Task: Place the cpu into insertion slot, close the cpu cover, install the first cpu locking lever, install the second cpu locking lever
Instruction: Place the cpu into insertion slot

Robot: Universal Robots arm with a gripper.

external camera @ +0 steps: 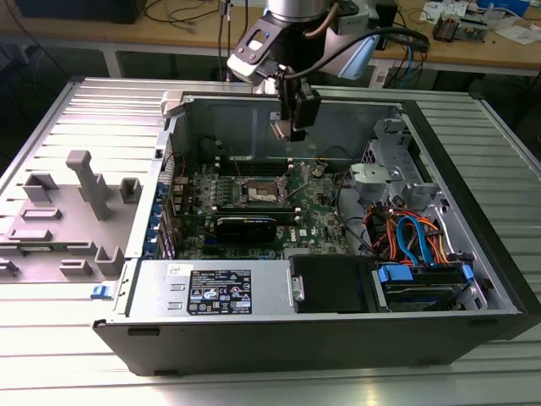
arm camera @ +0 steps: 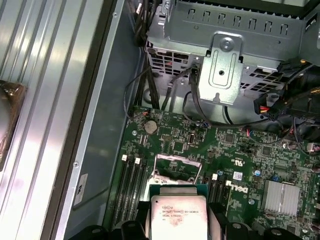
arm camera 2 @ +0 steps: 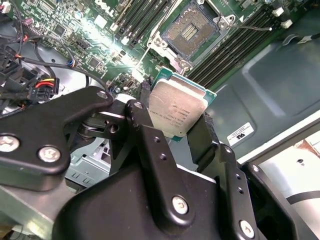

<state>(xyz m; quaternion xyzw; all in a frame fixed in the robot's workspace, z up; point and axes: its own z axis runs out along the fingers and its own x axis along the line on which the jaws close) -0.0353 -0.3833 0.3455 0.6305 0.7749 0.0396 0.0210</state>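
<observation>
Over ribbed metal table [external camera: 68, 355], cpu [arm camera 2: 177, 107] in claw [external camera: 286, 128]

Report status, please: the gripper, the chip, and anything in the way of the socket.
Gripper: jaws shut on chip. Chip held in air above board, apart from socket. Socket empty, nothing lying on it.
</observation>
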